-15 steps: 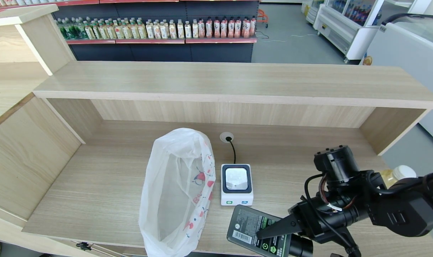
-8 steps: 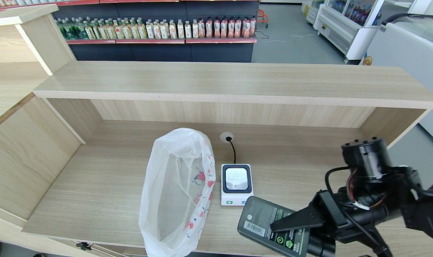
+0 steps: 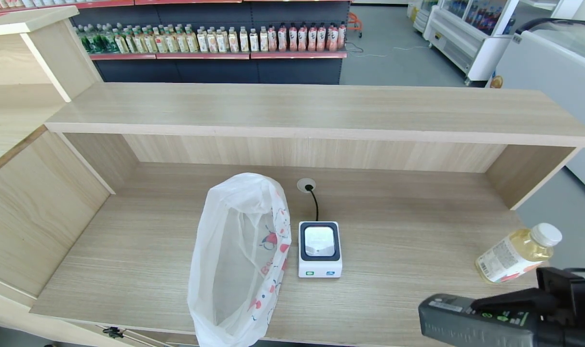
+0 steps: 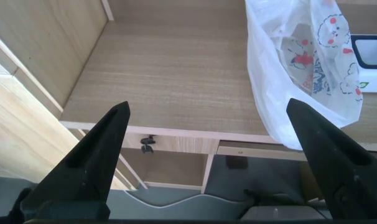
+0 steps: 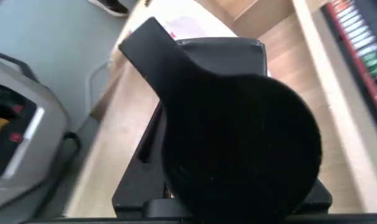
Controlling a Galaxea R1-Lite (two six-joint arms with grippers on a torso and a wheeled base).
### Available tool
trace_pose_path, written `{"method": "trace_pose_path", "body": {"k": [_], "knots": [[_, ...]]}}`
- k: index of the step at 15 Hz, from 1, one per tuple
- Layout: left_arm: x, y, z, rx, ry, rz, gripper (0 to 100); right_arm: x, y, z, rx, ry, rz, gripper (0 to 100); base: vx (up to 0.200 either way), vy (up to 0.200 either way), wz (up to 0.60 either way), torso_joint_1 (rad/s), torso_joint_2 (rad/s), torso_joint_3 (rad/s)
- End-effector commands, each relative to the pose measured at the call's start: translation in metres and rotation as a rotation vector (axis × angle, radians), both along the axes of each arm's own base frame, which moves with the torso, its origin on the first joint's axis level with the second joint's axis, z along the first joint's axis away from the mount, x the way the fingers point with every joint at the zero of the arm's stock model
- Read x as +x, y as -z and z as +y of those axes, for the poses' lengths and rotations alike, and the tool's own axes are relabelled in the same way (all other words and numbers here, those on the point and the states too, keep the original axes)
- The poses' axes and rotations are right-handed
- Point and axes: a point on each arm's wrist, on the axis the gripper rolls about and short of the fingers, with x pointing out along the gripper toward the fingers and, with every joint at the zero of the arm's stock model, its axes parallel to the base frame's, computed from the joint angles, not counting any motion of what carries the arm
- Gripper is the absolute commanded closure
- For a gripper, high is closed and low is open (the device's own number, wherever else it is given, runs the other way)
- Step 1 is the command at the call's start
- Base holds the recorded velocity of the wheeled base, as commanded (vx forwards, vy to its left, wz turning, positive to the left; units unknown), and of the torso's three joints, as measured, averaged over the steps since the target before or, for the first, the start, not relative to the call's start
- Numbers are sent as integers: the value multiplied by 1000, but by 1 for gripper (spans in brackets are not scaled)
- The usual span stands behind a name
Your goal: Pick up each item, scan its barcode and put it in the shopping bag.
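R claw point(image 3: 495, 314) clamped on dark pack point(image 3: 454, 322), held well above front-right of counter point(image 3: 408, 231), well apart from scanner point(image 3: 319, 248) & bag point(image 3: 239, 260). Bottle point(image 3: 519, 253) stands on counter just behind pack. L claw point(image 4: 208, 109) fingers wide apart, holding nothing, over counter's front edge near bag.

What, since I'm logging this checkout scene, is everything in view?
counter: 1, light wood, foreground
scanner: 1, white with dark window, mid-counter
cable: 1, black, from scanner to counter's back
shopping bag: 1, translucent white, red print, open, left of scanner
bottle: 1, yellowish, white cap, standing at counter's right end
shelved drinks: many, green to pink, behind counter
dark pack: 1, dark grey, held at front right
left gripper: 1, black, open, off counter's front left
right gripper: 1, black, shut on dark pack
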Motion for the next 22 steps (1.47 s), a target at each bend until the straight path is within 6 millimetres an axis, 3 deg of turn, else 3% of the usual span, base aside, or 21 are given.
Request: {"method": "trace_pose_path", "body": {"k": [1, 2, 4, 5, 6, 7, 9, 10, 11, 13, 22], "knots": [[0, 0, 0, 0, -1, 0, 0, -22, -4, 0, 10, 13, 91, 100, 0, 0, 0, 0, 0, 0], [0, 0, 0, 0, -1, 0, 0, -24, -6, -1, 14, 24, 115, 100, 0, 0, 0, 0, 0, 0], [0, 0, 0, 0, 1, 0, 0, -27, -23, -7, 74, 169, 324, 100, 0, 0, 0, 0, 0, 0], [0, 0, 0, -2, -1, 0, 0, -34, -38, -10, 150, 338, 575, 100, 0, 0, 0, 0, 0, 0], [0, 0, 0, 0, -1, 0, 0, -36, -39, -10, 160, 356, 606, 100, 0, 0, 0, 0, 0, 0], [0, 0, 0, 0, -1, 0, 0, -43, -68, -10, 369, 558, 1021, 100, 0, 0, 0, 0, 0, 0], [0, 0, 0, 0, -1, 0, 0, -37, -101, -12, 672, 646, 1429, 100, 0, 0, 0, 0, 0, 0], [0, 0, 0, -2, -1, 0, 0, -32, -104, -13, 799, 664, 1587, 100, 0, 0, 0, 0, 0, 0], [0, 0, 0, 0, -1, 0, 0, -29, -100, -14, 854, 682, 1645, 100, 0, 0, 0, 0, 0, 0], [0, 0, 0, 0, 1, 0, 0, -28, -70, -14, 909, 720, 1699, 100, 0, 0, 0, 0, 0, 0], [0, 0, 0, 0, 1, 0, 0, -26, -63, -13, 900, 733, 1711, 100, 0, 0, 0, 0, 0, 0]]}}
